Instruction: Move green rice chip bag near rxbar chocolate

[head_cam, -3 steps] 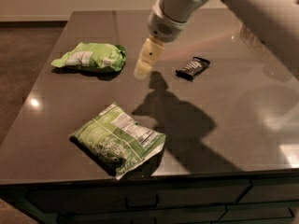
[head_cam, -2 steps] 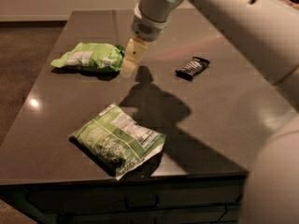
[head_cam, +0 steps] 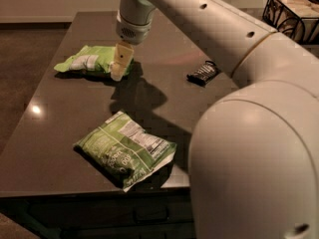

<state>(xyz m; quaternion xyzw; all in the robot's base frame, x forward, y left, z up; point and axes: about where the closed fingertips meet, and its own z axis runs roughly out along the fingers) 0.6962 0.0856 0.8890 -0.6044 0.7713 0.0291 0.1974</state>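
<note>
The green rice chip bag [head_cam: 88, 61] lies at the far left of the dark table [head_cam: 60, 128], light lime-green and wrinkly with a white patch. The rxbar chocolate [head_cam: 203, 73], a small black bar with white lettering, lies to the right of the table's middle. My gripper [head_cam: 119, 66] hangs from the white arm over the right end of the chip bag, its cream fingers pointing down at the bag's edge. I cannot tell if it touches the bag.
A larger, flat, darker-green bag with a white nutrition label [head_cam: 125, 149] lies near the table's front edge. A black wire basket [head_cam: 293, 11] stands at the back right. My arm's big white elbow [head_cam: 254, 163] blocks the right foreground.
My gripper has moved left, from between the chip bag and the bar to over the chip bag's right end. The bags and the bar have not moved.
</note>
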